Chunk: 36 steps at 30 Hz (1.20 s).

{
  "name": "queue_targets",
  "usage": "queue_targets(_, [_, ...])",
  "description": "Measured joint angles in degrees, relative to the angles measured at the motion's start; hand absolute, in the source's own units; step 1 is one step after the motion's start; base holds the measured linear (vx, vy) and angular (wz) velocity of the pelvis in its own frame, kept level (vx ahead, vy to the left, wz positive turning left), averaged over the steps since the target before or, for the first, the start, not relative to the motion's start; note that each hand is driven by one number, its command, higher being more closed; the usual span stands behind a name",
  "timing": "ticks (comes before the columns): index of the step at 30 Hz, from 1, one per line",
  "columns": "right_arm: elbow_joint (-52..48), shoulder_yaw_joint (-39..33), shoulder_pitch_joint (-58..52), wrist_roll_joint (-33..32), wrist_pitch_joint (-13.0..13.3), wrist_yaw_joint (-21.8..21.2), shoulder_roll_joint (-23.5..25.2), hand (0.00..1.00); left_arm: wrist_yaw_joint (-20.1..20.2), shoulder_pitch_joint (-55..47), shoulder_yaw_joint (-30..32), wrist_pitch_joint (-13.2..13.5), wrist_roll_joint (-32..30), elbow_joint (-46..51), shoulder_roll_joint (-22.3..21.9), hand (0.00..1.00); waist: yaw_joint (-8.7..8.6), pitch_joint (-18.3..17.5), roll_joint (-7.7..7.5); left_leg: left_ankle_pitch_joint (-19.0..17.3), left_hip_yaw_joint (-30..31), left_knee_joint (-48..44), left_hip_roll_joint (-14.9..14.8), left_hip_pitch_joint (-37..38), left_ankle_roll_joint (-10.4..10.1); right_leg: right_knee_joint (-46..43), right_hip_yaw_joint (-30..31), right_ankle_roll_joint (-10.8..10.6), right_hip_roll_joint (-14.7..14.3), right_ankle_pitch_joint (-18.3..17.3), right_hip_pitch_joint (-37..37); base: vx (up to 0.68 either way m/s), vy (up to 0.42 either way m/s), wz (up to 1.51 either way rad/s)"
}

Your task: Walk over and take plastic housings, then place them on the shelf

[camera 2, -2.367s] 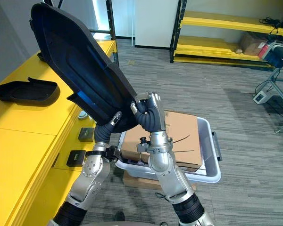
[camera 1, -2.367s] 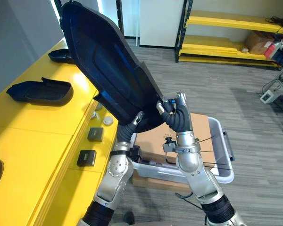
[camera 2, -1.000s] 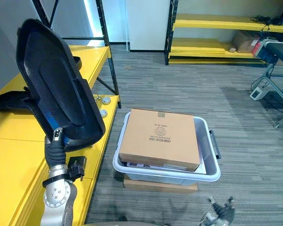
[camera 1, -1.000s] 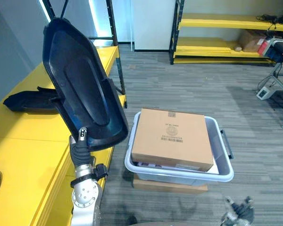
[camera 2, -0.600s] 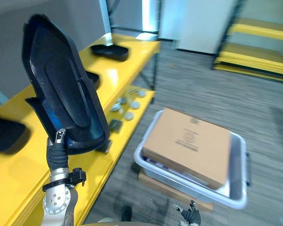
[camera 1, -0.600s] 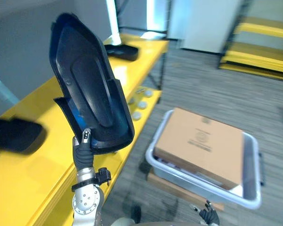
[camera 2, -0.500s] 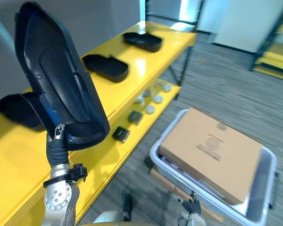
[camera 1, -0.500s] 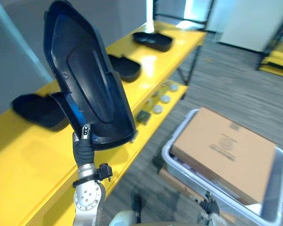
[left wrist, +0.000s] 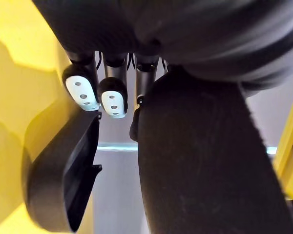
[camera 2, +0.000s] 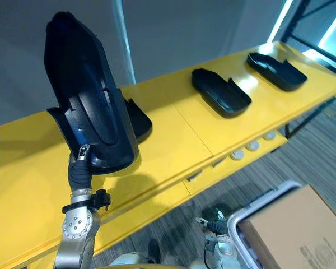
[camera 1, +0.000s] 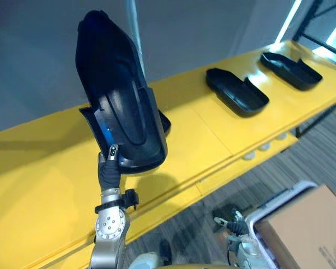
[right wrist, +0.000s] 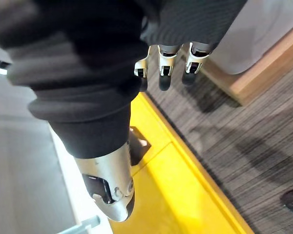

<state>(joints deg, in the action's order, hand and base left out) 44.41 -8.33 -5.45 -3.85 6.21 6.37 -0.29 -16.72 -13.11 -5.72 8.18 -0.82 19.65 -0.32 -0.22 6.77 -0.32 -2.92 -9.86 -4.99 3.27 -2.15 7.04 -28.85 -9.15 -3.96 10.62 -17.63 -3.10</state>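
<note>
Plastic housing (camera 1: 123,106) upright in left hand (camera 1: 107,171), above yellow shelf (camera 1: 204,131).

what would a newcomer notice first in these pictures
The big dark plastic housing stands out, held upright in the left hand above the yellow shelf. Further along the shelf, toward the robot's right, two more housings lie on it. The right hand hangs low and open near a cardboard box.

Black plastic housing (camera 1: 123,112), yellow shelf (camera 1: 45,185), grey striped floor (camera 1: 325,147), brown cardboard box (camera 1: 311,232)
</note>
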Motion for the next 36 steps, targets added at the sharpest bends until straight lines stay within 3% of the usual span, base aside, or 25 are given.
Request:
queue_targets(2, [-0.4, 0.1, -2.3, 0.0, -0.1, 0.1, 0.1, 0.0, 0.0, 0.4, -3.0, 0.2, -0.2, 0.0, 0.1, 1.0, -0.41, -0.3, -0.55, -0.5, 5.3, -1.4, 1.9, 0.9, -0.8, 4.8, 7.8, -1.1, -2.4, 0.8, -2.2, 0.17, -0.048, 1.63])
queue_targets(3, [-0.4, 0.2, -2.9, 0.0, -0.1, 0.1, 0.3, 0.0, 0.1, 0.3, -3.4, 0.4, -0.4, 0.0, 0.2, 1.0, -0.36, -0.4, -1.11, -1.0, 5.9, -1.6, 2.5, 0.9, -1.2, 6.5, 7.8, -0.6, -2.0, 2.9, -2.3, 0.13, -0.069, 1.24])
queue_targets(4, [-0.5, 0.4, -3.7, 0.0, -0.1, 0.1, 0.8, 0.0, 0.1, 0.0, -3.5, 0.8, -0.9, 0.2, 0.4, 1.0, 0.21, -0.7, -2.47, -1.9, 6.7, -2.3, 3.7, 1.1, -1.9, 8.8, 6.8, -0.5, -0.5, 8.0, -2.4, 0.12, -0.124, 0.91])
queue_targets(5, [-0.7, 0.4, -4.3, 0.0, -0.3, 0.0, 1.0, 0.0, 0.0, -1.5, -3.3, 1.0, -1.1, 0.4, -0.2, 1.0, 1.62, -1.2, -2.16, -4.8, 7.1, -4.8, 2.8, 0.3, -3.3, 10.5, 4.3, -1.9, -0.4, 6.8, -0.1, 0.11, -0.145, 0.71])
queue_targets(7, [-3.3, 0.5, -5.1, 0.0, -0.2, -0.1, 1.1, 0.0, 0.1, -3.7, -3.2, 1.2, -1.1, 0.7, -1.0, 1.0, 1.84, -2.1, -1.28, -6.6, 6.0, -7.3, 0.3, -1.1, -4.2, 14.1, 1.0, -1.3, -1.4, 7.7, 2.4, 0.1, -0.182, 0.69])
queue_targets(8, [-4.0, 0.5, -5.3, 0.0, -0.1, -0.1, 1.1, 0.0, 0.4, -4.2, -3.2, 1.2, -1.1, 0.8, -1.7, 1.0, 1.9, -2.3, -1.05, -6.5, 4.3, -8.1, -1.3, -1.5, -4.7, 15.4, -1.0, -1.0, -1.9, 8.1, 3.7, 0.09, -0.195, 0.73])
queue_targets(13, [-5.4, 0.4, -5.7, 0.1, 0.1, -0.1, 1.1, 0.0, 0.6, -4.5, -3.7, 1.2, -1.1, 1.2, -2.8, 1.0, 3.05, -2.6, -1.64, -5.2, 8.2, -9.1, -1.3, -2.6, -5.7, 17.2, -6.4, -0.8, -2.2, 8.2, 6.3, 0.05, -0.093, 0.56])
queue_targets(15, [-5.3, 0.0, -6.4, 0.1, 0.2, 0.1, 1.3, 0.0, 0.6, -4.3, -3.7, 1.0, -1.1, 2.5, -2.8, 1.0, 2.57, -2.9, -2.39, -3.9, 4.8, -9.1, -1.4, -4.3, -7.8, 17.2, -10.3, -0.7, -0.9, 8.2, 6.5, -0.01, -0.01, 0.81])
queue_targets(16, [-5.3, 0.0, -6.6, 0.2, 0.2, 0.2, 1.5, 0.0, 0.6, -4.3, -3.7, 1.0, -1.1, 3.0, -2.7, 1.0, 2.52, -2.8, -2.22, -6.0, 0.7, -9.0, -2.8, -4.5, -7.6, 17.1, -11.1, -0.6, -0.7, 8.3, 6.6, -0.03, 0.027, 0.65])
queue_targets(17, [-5.3, 0.3, -6.5, 0.6, 0.0, 0.2, 1.7, 0.0, 0.5, -4.0, -3.6, 1.1, -1.1, 3.2, -2.7, 1.0, 2.62, -2.4, -2.28, -7.5, -7.7, -12.4, -7.0, -5.3, -5.7, 16.7, -11.7, -0.6, -0.5, 8.3, 6.6, 0.0, 0.026, 0.36])
queue_targets(18, [-5.2, 0.3, -6.5, 0.7, 0.0, 0.2, 1.3, 0.0, 0.5, -4.0, -3.6, 1.1, -1.1, 3.3, -2.7, 1.0, 2.76, -2.3, -1.94, -7.5, -9.9, -14.6, -9.2, -5.4, -5.7, 16.2, -11.8, -0.6, -0.3, 8.3, 6.6, 0.03, 0.036, 0.26])
queue_targets(20, [-3.7, 0.3, -5.9, 1.2, 0.2, 0.5, 0.3, 0.0, 0.5, -4.0, -3.3, 1.2, -1.0, 2.9, -2.5, 1.0, 2.45, -2.5, -1.9, -8.9, -10.7, -23.2, -15.7, -6.6, -4.9, 13.6, -11.1, -0.9, 2.9, 7.6, 5.4, -0.02, 0.123, -0.11])
queue_targets(21, [-2.9, 0.3, -5.6, 1.3, 0.3, 0.7, -0.1, 0.0, 0.5, -4.0, -3.2, 1.3, -0.9, 2.7, -2.5, 1.0, 2.34, -2.6, -2.05, -9.2, -10.1, -25.4, -17.2, -6.8, -5.2, 13.3, -10.9, -1.3, 4.0, 7.4, 5.2, -0.05, 0.264, -0.28])
queue_targets(23, [0.1, -0.1, -5.3, 1.9, 0.2, 1.1, -1.4, 0.0, 0.6, -4.1, -3.4, 1.3, -0.8, 1.8, -2.5, 1.0, 0.45, -2.9, -1.16, -8.7, -4.7, -27.0, -22.3, -7.5, -6.1, 12.5, -9.7, -5.5, 7.7, 7.7, 4.1, -0.01, 0.421, -0.1])
queue_targets(24, [0.8, -0.3, -5.6, 2.1, 0.0, 1.2, -1.5, 0.0, 0.6, -4.0, -3.5, 1.3, -0.8, 1.3, -2.7, 1.0, 0.03, -3.3, -0.67, -8.5, -2.7, -24.8, -22.4, -7.0, -8.8, 12.2, -9.5, -6.9, 8.4, 8.1, 3.5, 0.01, 0.524, 0.12])
queue_targets(25, [3.2, -0.7, -5.5, 2.3, -0.4, 1.2, -1.7, 0.0, 0.4, -3.3, -3.4, 1.4, 0.1, -0.5, -2.7, 1.0, -1.17, -4.0, -0.77, -10.8, -0.5, -22.7, -19.1, -6.6, -13.3, 13.0, -9.0, -8.3, 9.9, 9.4, 2.9, 0.03, 0.563, 0.34])
queue_targets(26, [4.7, -1.4, -5.5, 1.9, -0.4, 1.1, 0.1, 0.0, -0.3, -2.1, -2.7, 1.2, 0.5, -2.9, -2.3, 1.0, -2.56, -4.0, -1.91, -10.9, -0.2, -22.1, -16.6, -8.0, -13.5, 15.5, -8.8, -8.5, 10.5, 10.7, 3.0, 0.01, 0.502, 0.37])
queue_targets(27, [5.0, -1.4, -5.5, 2.2, -0.4, 1.1, 0.4, 0.0, -0.9, -1.5, -2.7, 1.2, 0.9, -4.2, -2.1, 1.0, -2.58, -4.0, -2.6, -10.9, -0.3, -21.7, -15.8, -8.1, -13.5, 17.1, -9.0, -8.9, 10.3, 11.7, 3.4, 0.01, 0.323, 0.33])
queue_targets(28, [6.0, -1.3, -5.6, 2.3, -0.4, 1.0, 0.5, 0.0, -1.3, -0.8, -2.7, 1.0, 1.5, -6.3, -1.8, 1.0, -2.56, -3.8, -3.29, -10.9, -0.3, -21.6, -14.5, -8.2, -13.5, 20.3, -10.3, -8.6, 10.3, 15.0, 5.1, -0.02, 0.26, 0.13])
queue_targets(29, [6.2, -1.3, -5.6, 2.3, -0.3, 1.0, 0.6, 0.0, -1.2, -0.8, -3.1, 0.9, 1.8, -7.0, -1.0, 1.0, -2.45, -3.9, -3.35, -11.0, -0.3, -21.9, -13.9, -8.4, -13.5, 21.9, -10.7, -8.0, 10.5, 18.4, 5.7, -0.04, 0.27, 0.12])
queue_targets(32, [6.6, -1.2, -4.9, 2.5, -0.2, 1.0, 0.6, 0.0, -1.0, 0.2, -4.7, 1.1, 1.7, -7.0, 1.8, 1.0, -1.76, -3.6, -2.9, -12.1, -1.6, -23.1, -13.9, -9.1, -12.6, 20.7, -9.5, -6.4, 10.5, 21.1, 3.7, -0.09, 0.236, -0.13])
queue_targets(33, [6.8, -0.7, -4.1, 3.0, -0.2, 1.0, 0.4, 0.0, -0.9, 0.8, -4.7, 1.1, 1.6, -7.0, 2.1, 1.0, -1.32, -3.7, -3.0, -12.7, -3.1, -23.0, -14.3, -9.0, -12.1, 18.5, -9.7, -2.3, 10.6, 21.8, 1.4, -0.12, 0.149, -0.58])
queue_targets(34, [7.0, -0.5, -3.7, 3.3, -0.2, 1.0, 0.1, 0.0, -0.9, 0.7, -4.8, 1.1, 1.6, -7.0, 1.9, 1.0, -1.14, -3.6, -2.44, -12.6, -3.8, -22.3, -14.3, -8.7, -12.0, 18.1, -9.5, -0.1, 10.6, 23.1, 0.1, -0.2, 0.198, -0.91])
queue_targets(35, [6.5, 0.0, -3.1, 3.7, -0.3, 0.8, -0.3, 0.0, -0.8, 0.5, -4.8, 1.2, 1.2, -7.1, 1.4, 1.0, -0.9, -2.5, -0.83, -11.5, -7.0, -18.8, -14.3, -6.0, -10.3, 13.7, -7.3, -1.0, 9.1, 20.5, -1.9, -0.16, 0.146, -0.73])
queue_targets(36, [5.8, 0.0, -3.1, 3.8, -0.2, 0.8, -0.4, 0.0, -0.8, 0.5, -4.8, 1.1, 1.2, -7.2, 1.4, 1.0, -1.02, -2.1, -0.56, -10.9, -7.8, -17.6, -14.1, -5.0, -9.8, 9.5, -5.7, -2.7, 7.4, 17.1, -2.7, -0.15, 0.115, -0.68])
